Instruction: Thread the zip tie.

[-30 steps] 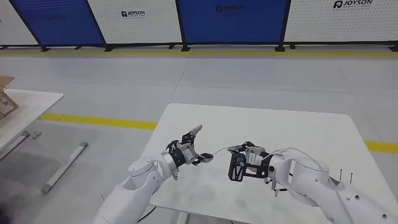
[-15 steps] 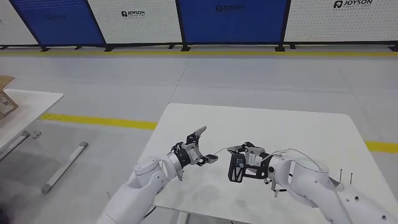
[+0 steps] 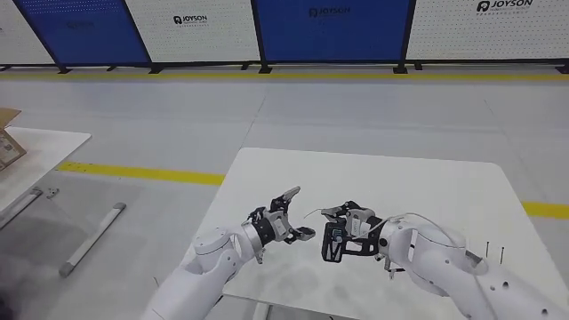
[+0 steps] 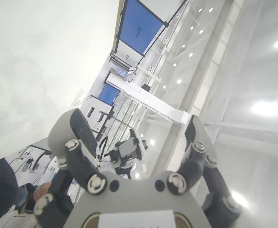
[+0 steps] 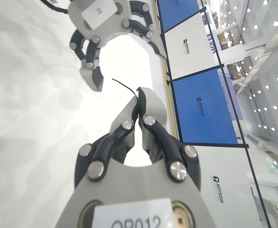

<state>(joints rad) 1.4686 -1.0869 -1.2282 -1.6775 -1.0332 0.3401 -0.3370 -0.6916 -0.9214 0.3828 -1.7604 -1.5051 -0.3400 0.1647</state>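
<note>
right pincer point(image 5: 138, 97) clamps zip tie point(image 5: 124, 85); left pincer point(image 4: 136, 121) agape

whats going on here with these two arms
The right gripper is shut on a thin black zip tie, whose free end sticks out toward the left gripper. The left gripper is open and close by, not touching the tie. Both hang above the white table. Nothing is threaded yet.

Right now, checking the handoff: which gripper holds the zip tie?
The right gripper: its fingers are shut on the zip tie, whose thin end sticks out toward the left gripper, which is open and empty.
</note>
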